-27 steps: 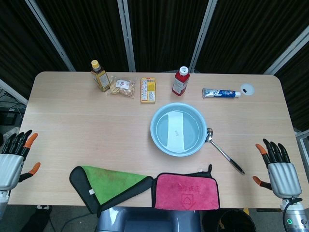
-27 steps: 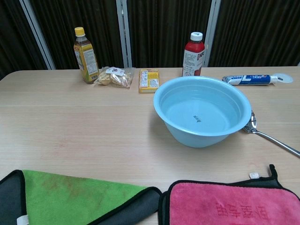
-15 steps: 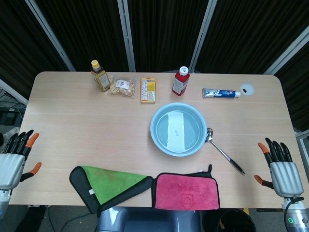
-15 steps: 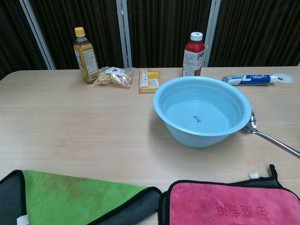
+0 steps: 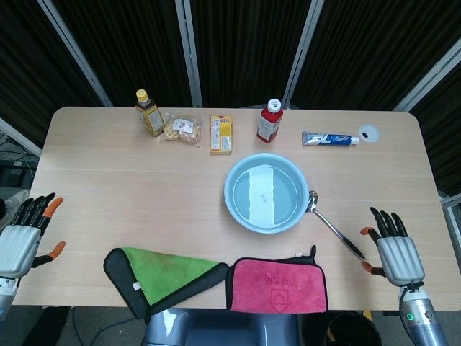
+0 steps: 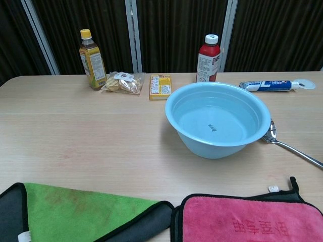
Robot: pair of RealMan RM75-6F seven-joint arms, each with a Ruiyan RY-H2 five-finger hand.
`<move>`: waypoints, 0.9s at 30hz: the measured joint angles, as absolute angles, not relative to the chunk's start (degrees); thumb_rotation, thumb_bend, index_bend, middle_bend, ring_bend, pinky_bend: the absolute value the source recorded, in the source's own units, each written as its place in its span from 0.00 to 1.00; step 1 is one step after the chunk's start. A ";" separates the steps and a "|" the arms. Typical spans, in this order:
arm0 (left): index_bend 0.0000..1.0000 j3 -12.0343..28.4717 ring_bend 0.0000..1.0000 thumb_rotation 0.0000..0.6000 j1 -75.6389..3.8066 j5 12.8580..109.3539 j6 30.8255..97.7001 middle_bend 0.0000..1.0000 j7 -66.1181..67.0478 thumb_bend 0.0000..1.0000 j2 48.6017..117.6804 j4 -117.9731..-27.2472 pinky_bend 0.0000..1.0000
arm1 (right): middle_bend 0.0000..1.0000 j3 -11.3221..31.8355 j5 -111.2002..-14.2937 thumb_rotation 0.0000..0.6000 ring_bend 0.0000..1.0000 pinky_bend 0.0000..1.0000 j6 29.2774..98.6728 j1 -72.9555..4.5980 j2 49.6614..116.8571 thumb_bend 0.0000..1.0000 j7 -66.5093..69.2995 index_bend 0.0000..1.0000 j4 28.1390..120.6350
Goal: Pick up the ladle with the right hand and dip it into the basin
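Note:
A metal ladle (image 5: 333, 229) with a dark handle end lies flat on the table, its bowl touching the right side of the light blue basin (image 5: 238, 212). The chest view shows the ladle (image 6: 290, 146) beside the basin (image 6: 202, 146), which holds water. My right hand (image 5: 392, 252) hovers over the table's front right corner, fingers spread, holding nothing, just right of the ladle's handle end. My left hand (image 5: 21, 236) hangs off the table's left edge, fingers apart and empty. Neither hand appears in the chest view.
Along the back stand a yellow-capped bottle (image 5: 149, 112), a snack bag (image 5: 181, 128), a yellow box (image 5: 221, 134), a red bottle (image 5: 269, 120) and a toothpaste tube (image 5: 329, 139). A green cloth (image 5: 162, 277) and a pink cloth (image 5: 277, 285) lie at the front edge.
My right hand has moved left and inward over the table's corner, closer to the ladle's handle end. The left hand has barely shifted. The ladle and basin have not moved.

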State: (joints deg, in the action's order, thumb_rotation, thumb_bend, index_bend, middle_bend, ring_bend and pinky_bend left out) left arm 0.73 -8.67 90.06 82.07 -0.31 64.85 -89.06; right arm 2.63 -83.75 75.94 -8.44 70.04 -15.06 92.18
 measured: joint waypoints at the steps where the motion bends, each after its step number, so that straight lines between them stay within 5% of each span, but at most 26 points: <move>1: 0.05 0.67 0.00 1.00 -8.72 90.17 82.05 0.00 -0.77 0.29 64.71 -89.07 0.00 | 0.00 2.62 -83.28 1.00 0.00 0.00 75.38 -8.70 70.35 0.08 -15.99 0.37 92.44; 16: 0.05 0.18 0.00 1.00 -9.82 90.23 80.37 0.00 -4.15 0.29 63.48 -88.69 0.00 | 0.00 6.86 -66.25 1.00 0.00 0.00 61.80 -17.82 79.22 0.15 -28.17 0.39 91.21; 27: 0.05 0.27 0.00 1.00 -9.98 89.67 80.18 0.00 -4.01 0.29 63.50 -88.58 0.00 | 0.00 8.55 -61.79 1.00 0.00 0.00 58.98 -21.81 81.86 0.15 -28.60 0.39 86.74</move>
State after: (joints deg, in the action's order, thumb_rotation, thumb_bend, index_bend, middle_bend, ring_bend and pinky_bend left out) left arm 0.27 -9.98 89.67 80.18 -4.01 63.50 -88.58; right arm 8.55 -61.79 58.98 -21.81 81.86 -28.60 86.74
